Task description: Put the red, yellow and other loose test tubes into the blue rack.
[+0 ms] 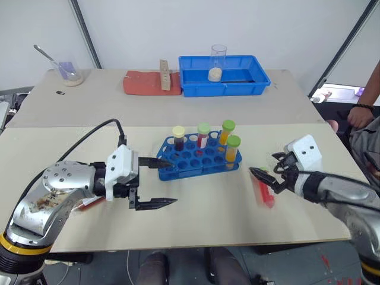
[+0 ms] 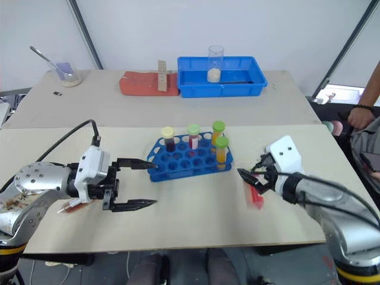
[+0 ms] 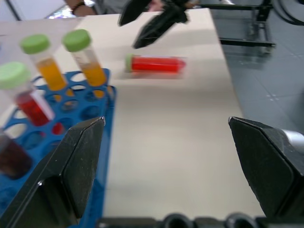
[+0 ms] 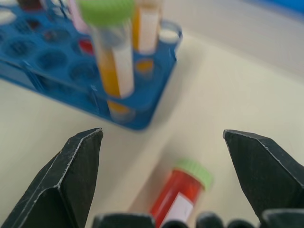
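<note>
Right hand [image 1: 266,178] gapes empty over a red tube [image 1: 264,192] lying at the blue rack's [image 1: 196,159] four o'clock, lined up for pickup; left hand [image 1: 155,181] open, steadying nothing

In the right wrist view the red tube [image 4: 178,197] lying on the counter [image 4: 247,99] is cut off by the lower edge, its base out of frame, and the blue rack [image 4: 57,61] runs past the top and side edges. In the left wrist view the right gripper [image 3: 152,21] is blurred and clipped by the top edge. At the head views' right edge a person's hand [image 1: 359,116] is partly cropped. A small dark item [image 1: 60,92] near the far bowl is too small to identify.
</note>
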You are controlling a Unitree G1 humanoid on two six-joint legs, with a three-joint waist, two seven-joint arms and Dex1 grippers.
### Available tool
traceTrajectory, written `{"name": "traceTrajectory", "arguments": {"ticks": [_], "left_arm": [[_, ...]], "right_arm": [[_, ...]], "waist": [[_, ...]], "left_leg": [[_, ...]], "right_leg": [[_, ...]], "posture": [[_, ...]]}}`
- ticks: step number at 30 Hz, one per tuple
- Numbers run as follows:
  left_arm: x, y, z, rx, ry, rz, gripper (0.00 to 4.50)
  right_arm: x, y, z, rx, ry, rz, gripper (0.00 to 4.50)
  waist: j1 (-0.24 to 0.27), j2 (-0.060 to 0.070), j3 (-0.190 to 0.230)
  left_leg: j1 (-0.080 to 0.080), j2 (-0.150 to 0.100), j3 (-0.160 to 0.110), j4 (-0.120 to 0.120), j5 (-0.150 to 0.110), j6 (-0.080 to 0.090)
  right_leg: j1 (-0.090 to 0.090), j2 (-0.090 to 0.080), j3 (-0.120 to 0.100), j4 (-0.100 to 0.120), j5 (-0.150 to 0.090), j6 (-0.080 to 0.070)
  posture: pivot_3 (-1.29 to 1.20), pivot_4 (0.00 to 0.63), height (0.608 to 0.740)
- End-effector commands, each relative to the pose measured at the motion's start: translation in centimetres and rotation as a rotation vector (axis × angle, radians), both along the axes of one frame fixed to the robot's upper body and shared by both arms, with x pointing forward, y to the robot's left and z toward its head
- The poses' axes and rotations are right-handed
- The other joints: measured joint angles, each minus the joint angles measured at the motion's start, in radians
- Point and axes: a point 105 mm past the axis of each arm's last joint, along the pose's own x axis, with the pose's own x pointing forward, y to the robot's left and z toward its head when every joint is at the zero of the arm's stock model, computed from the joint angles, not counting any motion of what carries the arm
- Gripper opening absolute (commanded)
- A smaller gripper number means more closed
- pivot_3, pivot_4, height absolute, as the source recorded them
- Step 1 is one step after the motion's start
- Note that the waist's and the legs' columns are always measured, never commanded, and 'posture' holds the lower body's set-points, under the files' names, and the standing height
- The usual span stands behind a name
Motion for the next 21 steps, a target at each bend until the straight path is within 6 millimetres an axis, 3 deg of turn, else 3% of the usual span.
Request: {"name": "traceTrajectory", "arguments": {"ticks": [1,8,18,21], "left_arm": [[-1.1,-0.7,0.4,-0.005,-0.050,-0.052,4.50],[-1.3,-1.5,0.3,-0.015,-0.055,-0.078,4.50],[-1.2,-2.2,0.2,-0.042,-0.053,-0.097,4.50],[-1.3,-2.4,0.3,-0.053,-0.061,-0.110,4.50]], "right_arm": [[0.1,-1.1,-0.6,-0.008,0.156,-0.066,4.47],[-0.3,-1.8,-1.7,-0.017,0.358,-0.087,4.47],[2.1,-1.3,-3.8,0.028,0.488,-0.162,4.47],[2.5,-1.4,-4.1,0.025,0.509,-0.174,3.68]], "waist": [[0.000,0.000,0.000],[0.005,0.000,0.000],[-0.005,0.000,0.000],[-0.002,0.000,0.000]], "left_leg": [[0.000,0.000,0.000,0.000,0.000,0.000],[-0.002,-0.001,0.000,0.001,0.000,0.000],[-0.002,-0.001,0.000,0.001,0.000,0.000],[-0.002,-0.001,0.000,0.001,0.000,0.000]], "right_leg": [[0.000,0.000,0.000,-0.001,0.000,0.000],[0.000,-0.001,0.000,-0.003,0.001,0.002],[0.000,0.000,0.001,-0.002,0.003,0.006],[0.000,0.000,0.001,-0.002,0.003,0.006]], "posture": [[0.00,0.150,0.740],[0.00,0.150,0.740],[0.00,0.150,0.740],[0.00,0.150,0.740]]}}
